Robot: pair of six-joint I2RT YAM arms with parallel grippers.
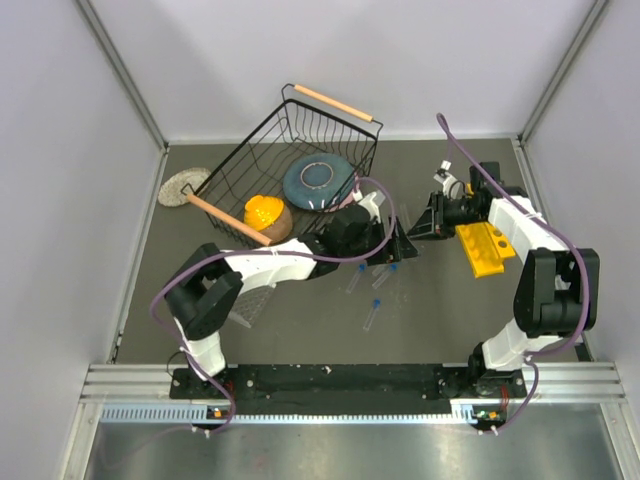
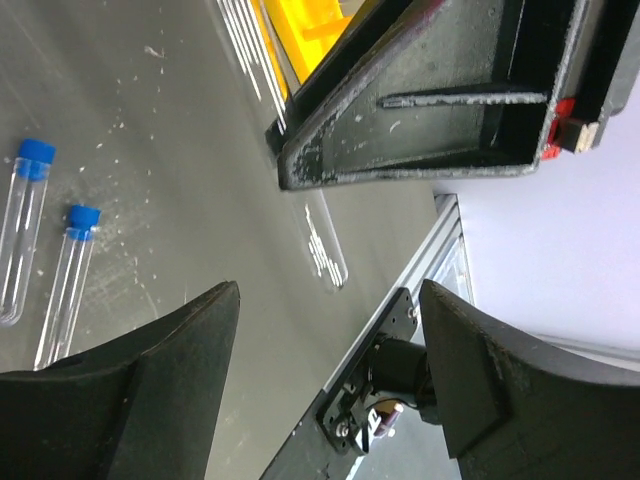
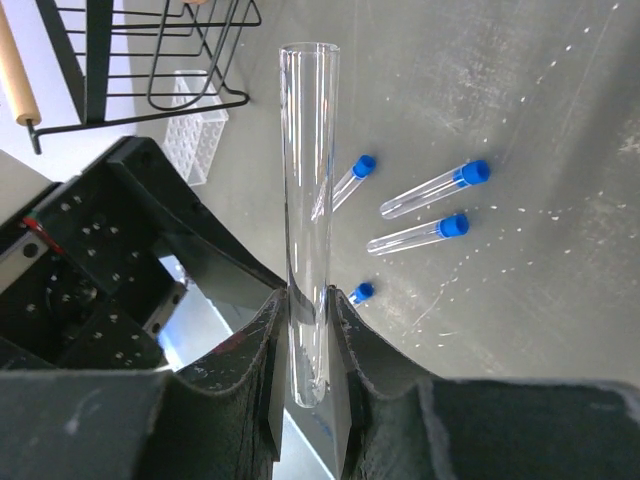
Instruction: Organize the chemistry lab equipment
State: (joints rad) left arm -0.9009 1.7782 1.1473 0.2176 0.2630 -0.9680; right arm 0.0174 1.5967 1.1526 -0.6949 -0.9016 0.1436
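Observation:
My right gripper (image 3: 308, 322) is shut on the lower end of a long clear glass tube (image 3: 308, 170) with an open mouth, which points toward the left arm above the mat. Several small clear tubes with blue caps (image 3: 435, 188) (image 1: 372, 312) lie on the mat below it. My left gripper (image 2: 330, 340) is open with nothing between its fingers (image 2: 180, 380), close beside the right gripper (image 1: 425, 220). Two capped tubes (image 2: 28, 215) lie to its left, and the glass tube (image 2: 326, 245) shows ahead. The yellow holed rack (image 1: 483, 248) lies under the right arm. A clear plastic rack (image 1: 248, 302) sits by the left arm.
A black wire basket (image 1: 262, 140) with wooden handles stands at the back centre, holding a blue plate (image 1: 318, 183) and an orange bowl (image 1: 263, 213). A round woven mat (image 1: 183, 186) lies left of it. White walls enclose the table on three sides.

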